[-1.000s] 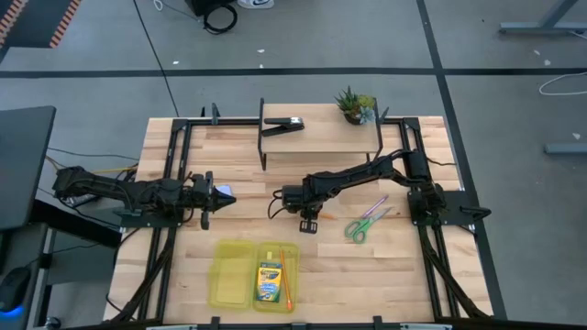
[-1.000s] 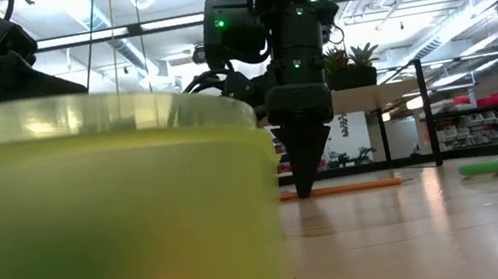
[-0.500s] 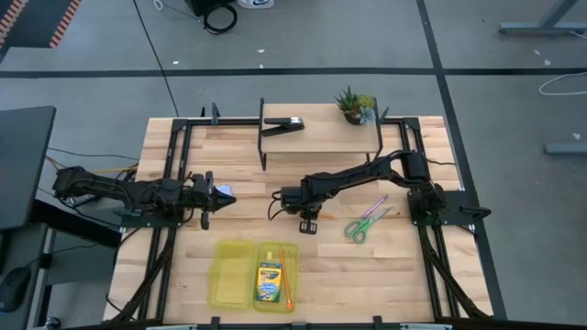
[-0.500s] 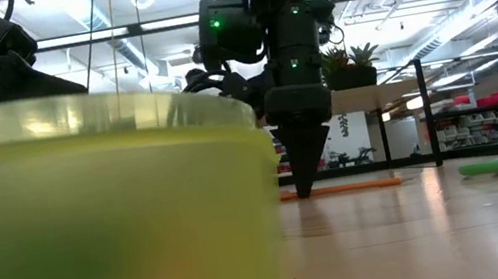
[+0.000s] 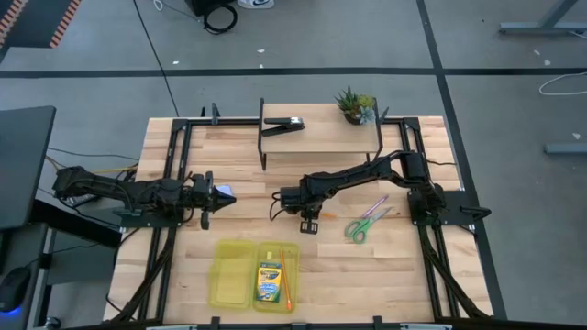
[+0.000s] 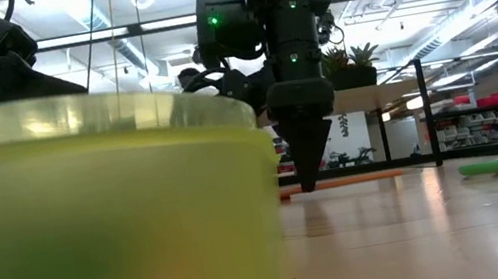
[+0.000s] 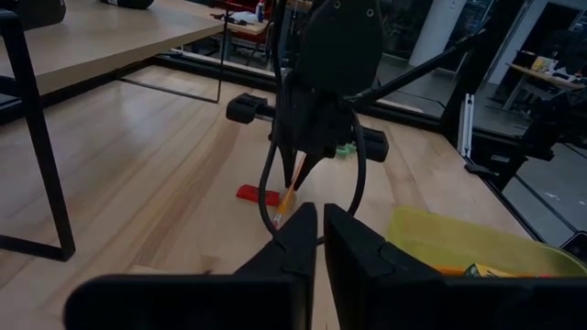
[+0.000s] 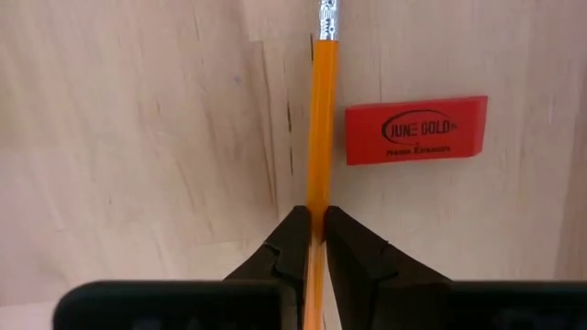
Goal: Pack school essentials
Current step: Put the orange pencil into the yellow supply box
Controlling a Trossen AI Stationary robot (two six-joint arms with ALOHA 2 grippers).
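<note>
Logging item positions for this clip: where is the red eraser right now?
The red eraser lies flat on the table near its middle, right beside the orange pencil gripped by the right hand.

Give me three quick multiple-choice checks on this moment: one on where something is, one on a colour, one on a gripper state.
1. Where do the scissors lie?
A. In the yellow case
B. On the table by the right arm's base
C. On the raised shelf

2. What colour is the eraser beside the pencil?
A. Red
B. Blue
C. White

3. What is the right gripper doing?
A. Open above the case
B. Shut on the pencil
C. Holding the eraser

Answers:
1 B: the high view shows the scissors on the bare table, apart from the case and the shelf.
2 A: the right wrist view shows the eraser red, lying beside the pencil.
3 B: the right gripper has its fingers closed around the orange pencil; the left gripper waits, shut and empty, at the left.
</note>
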